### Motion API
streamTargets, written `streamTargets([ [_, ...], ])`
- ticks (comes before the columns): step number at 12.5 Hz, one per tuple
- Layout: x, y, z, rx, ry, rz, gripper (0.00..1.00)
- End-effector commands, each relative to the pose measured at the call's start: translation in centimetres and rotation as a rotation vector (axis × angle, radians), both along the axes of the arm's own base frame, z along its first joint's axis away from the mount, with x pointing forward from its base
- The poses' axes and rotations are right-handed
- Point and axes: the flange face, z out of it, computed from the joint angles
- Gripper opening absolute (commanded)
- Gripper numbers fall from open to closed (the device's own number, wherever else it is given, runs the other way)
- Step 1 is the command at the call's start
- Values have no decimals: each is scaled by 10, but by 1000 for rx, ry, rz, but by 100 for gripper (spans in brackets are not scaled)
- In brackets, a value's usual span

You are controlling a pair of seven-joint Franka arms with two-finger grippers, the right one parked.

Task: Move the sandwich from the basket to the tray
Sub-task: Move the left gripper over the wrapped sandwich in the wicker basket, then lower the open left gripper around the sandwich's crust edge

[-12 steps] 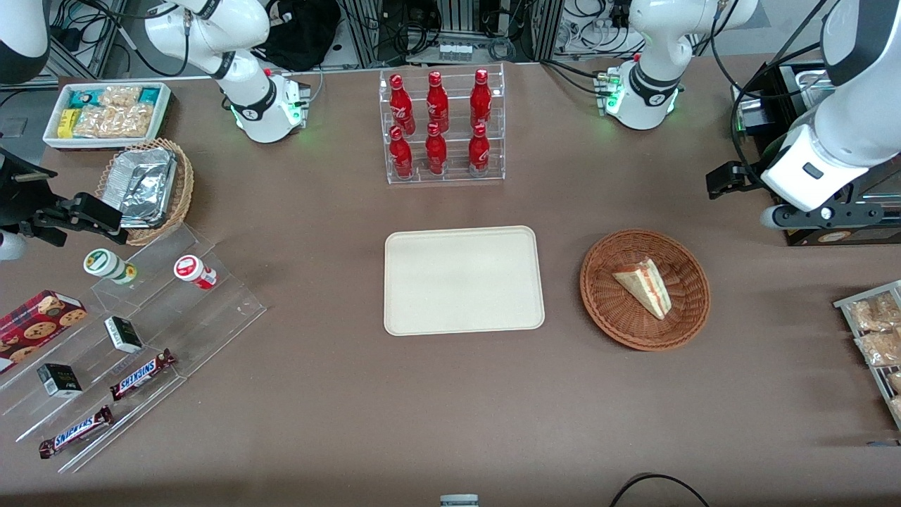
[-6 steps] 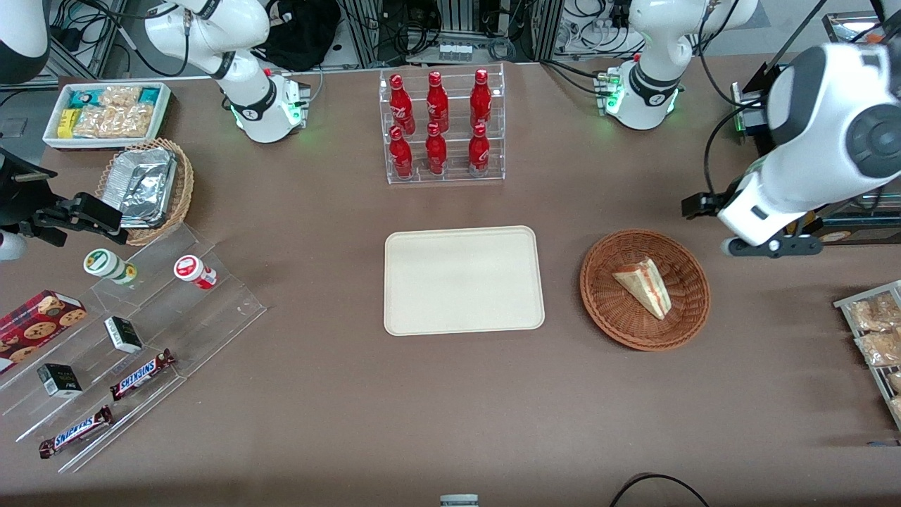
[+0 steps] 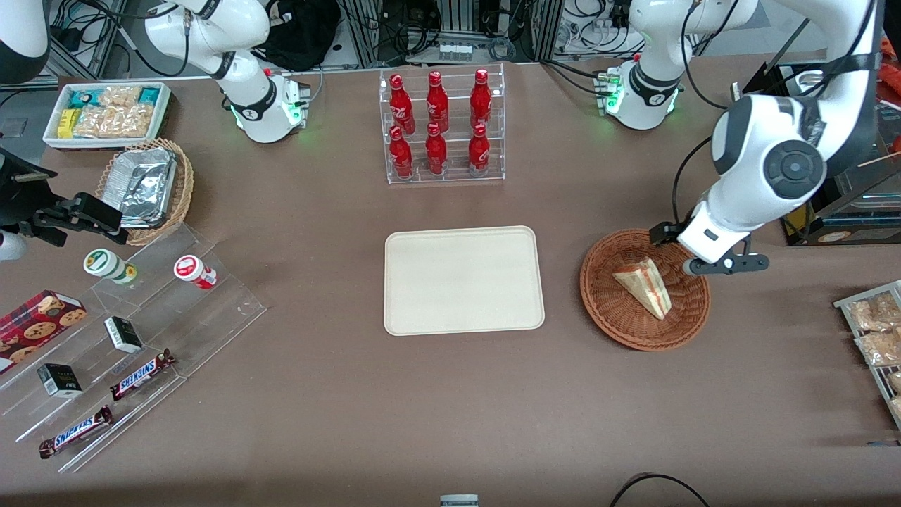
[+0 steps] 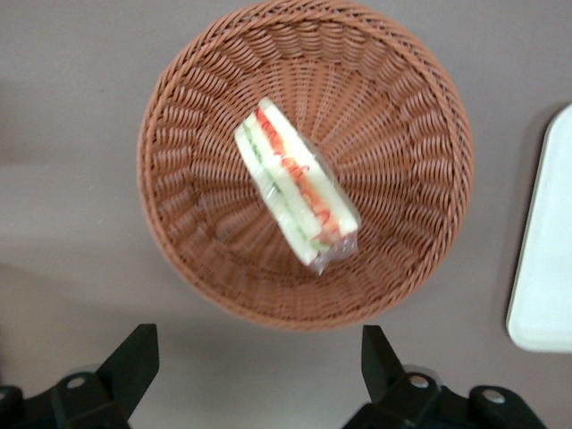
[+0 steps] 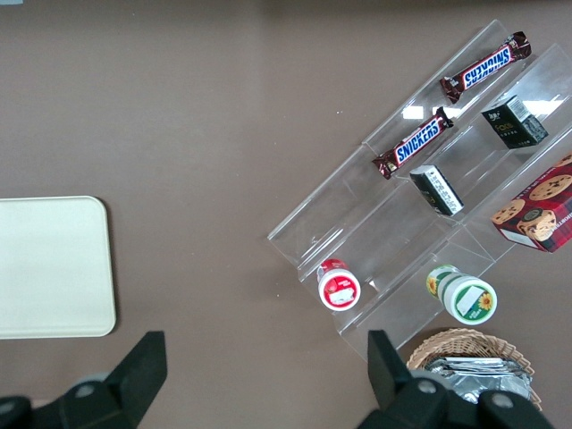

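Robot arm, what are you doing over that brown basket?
The arm is going for the sandwich, which lies in the basket. Its gripper hangs open above the basket's rim and touches nothing yet. The tray, where the sandwich should go, sits beside the basket with nothing on it.

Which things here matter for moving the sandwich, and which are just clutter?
Job:
- triangular pale-bread sandwich
- round reddish-brown wicker basket holding it
- flat cream rectangular tray
- left gripper, open fingers, above the basket

Clutter:
- red bottles in clear rack
- Snickers bars
- tan foil-container basket
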Motion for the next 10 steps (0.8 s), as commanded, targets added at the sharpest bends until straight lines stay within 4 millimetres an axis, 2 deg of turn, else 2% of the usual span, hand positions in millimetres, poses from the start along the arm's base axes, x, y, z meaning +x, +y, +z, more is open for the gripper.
streamTargets([
  [1, -12, -3, -19, 5, -88, 113, 100],
  [4, -9, -11, -29, 6, -111, 298, 100],
  [6, -6, -20, -43, 6, -117, 457, 100],
  [10, 1, -23, -65, -8, -129, 606, 100],
])
